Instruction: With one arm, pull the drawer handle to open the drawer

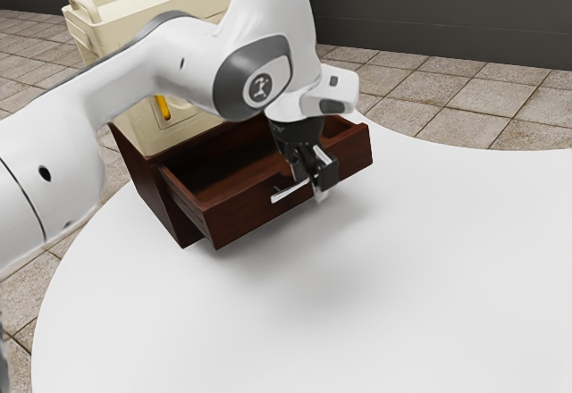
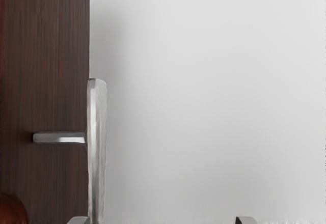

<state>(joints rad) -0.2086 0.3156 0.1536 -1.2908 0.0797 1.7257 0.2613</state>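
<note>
Drawer found open; claw straddling the bar without clamping

Landmark for this report: the drawer front. Behind it, the drawer stands clearly out of the dark wood cabinet, its inside visible from above. The metal drawer handle is mounted on the outer face of the drawer front, its bar held off the wood by a post. That gap appears to be what makes the present hold workable.

The claw points down just outside the drawer front, its fingers well apart. The bar lies between them, close beside the finger nearer the drawer front; whether the two touch cannot be confirmed. The arrangement reads as a hook rather than a grip: the inner finger behind the bar can draw it outward, so closing is not essential. Fault to watch: with no clamp, the bar could slip free if the hand lifts or tilts.

The cream storage bin sits on the cabinet, behind the drawer front; its weight probably helps steady the cabinet against the pull. The white bench extends below and beyond the drawer front.

Assessment: opening looks largely achieved. A short further pull straight away from the cabinet, or a clean release, would be in order.
</note>
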